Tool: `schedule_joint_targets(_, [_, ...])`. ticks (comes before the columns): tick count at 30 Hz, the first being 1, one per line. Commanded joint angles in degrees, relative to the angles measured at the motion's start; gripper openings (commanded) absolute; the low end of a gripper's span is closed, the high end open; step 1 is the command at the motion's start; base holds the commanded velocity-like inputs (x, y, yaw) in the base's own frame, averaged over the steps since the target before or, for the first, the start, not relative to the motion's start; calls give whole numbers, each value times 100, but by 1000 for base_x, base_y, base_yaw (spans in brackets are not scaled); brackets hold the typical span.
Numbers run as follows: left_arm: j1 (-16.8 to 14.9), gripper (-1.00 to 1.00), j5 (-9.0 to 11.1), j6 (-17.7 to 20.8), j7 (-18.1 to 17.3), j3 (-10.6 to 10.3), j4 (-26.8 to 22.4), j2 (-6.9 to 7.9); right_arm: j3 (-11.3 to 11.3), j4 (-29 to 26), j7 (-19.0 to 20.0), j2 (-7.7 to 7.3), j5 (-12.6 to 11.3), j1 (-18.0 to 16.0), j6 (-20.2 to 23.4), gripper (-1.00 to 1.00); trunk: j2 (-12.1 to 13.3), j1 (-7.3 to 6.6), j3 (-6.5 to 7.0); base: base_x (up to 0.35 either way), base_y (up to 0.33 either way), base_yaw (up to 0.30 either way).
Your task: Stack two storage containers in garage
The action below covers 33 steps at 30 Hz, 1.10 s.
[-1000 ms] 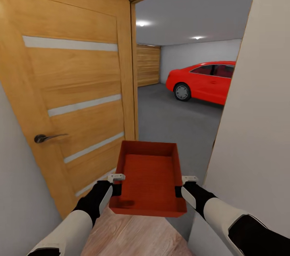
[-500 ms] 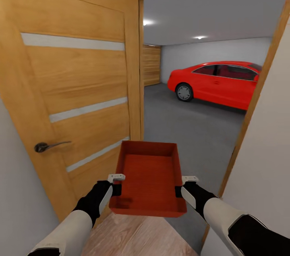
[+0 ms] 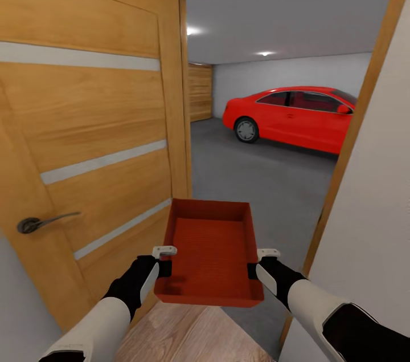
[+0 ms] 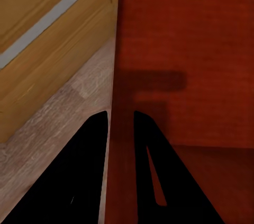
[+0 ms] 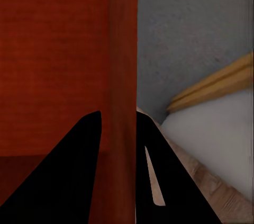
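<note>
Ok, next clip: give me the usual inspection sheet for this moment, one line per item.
Surface: light wood plank floor under the robot; dark grey garage floor beyond the doorway.
Job's things: one orange-red storage container carried level and open side up, nothing seen inside.
Clutter: nothing seen.
Hands: left hand clamps the container's left wall, right hand its right wall; in the wrist views one finger sits on each side of the wall.
Cables: nothing seen.
Surroundings: open wooden door with a lever handle on the left, door frame and white wall on the right, a red car parked in the garage.
</note>
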Motion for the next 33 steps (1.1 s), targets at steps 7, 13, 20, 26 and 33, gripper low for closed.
schedule_joint_targets(7, [-3, -100, -126, 41, 37, 35, -80, 13, 366, -6, -28, -4, -285, 3, 10, -100, -5, 2, -3, 0, 0, -243])
schedule_joint_targets(13, [-3, -100, -126, 41, 37, 40, -80, 13, 369, -6, -28, -4, -285, 3, 10, -100, -5, 2, -3, 0, 0, -243])
schedule_joint_targets(20, [-3, -100, -126, 47, 35, 42, -80, 13, 369, -6, -28, -7, -285, 3, 10, -100, -5, 2, -3, 14, 6, -240])
schedule_joint_targets(26, [-3, -100, -126, 74, 28, 51, -80, 13, 370, -6, -28, -9, -286, 3, 10, -100, -5, 2, -3, 212, 152, -51])
schedule_joint_targets(33, [-3, -100, -126, 76, 28, 52, -80, 13, 370, -6, -28, -8, -292, 3, 10, -100, -5, 2, -3, 253, 190, -1])
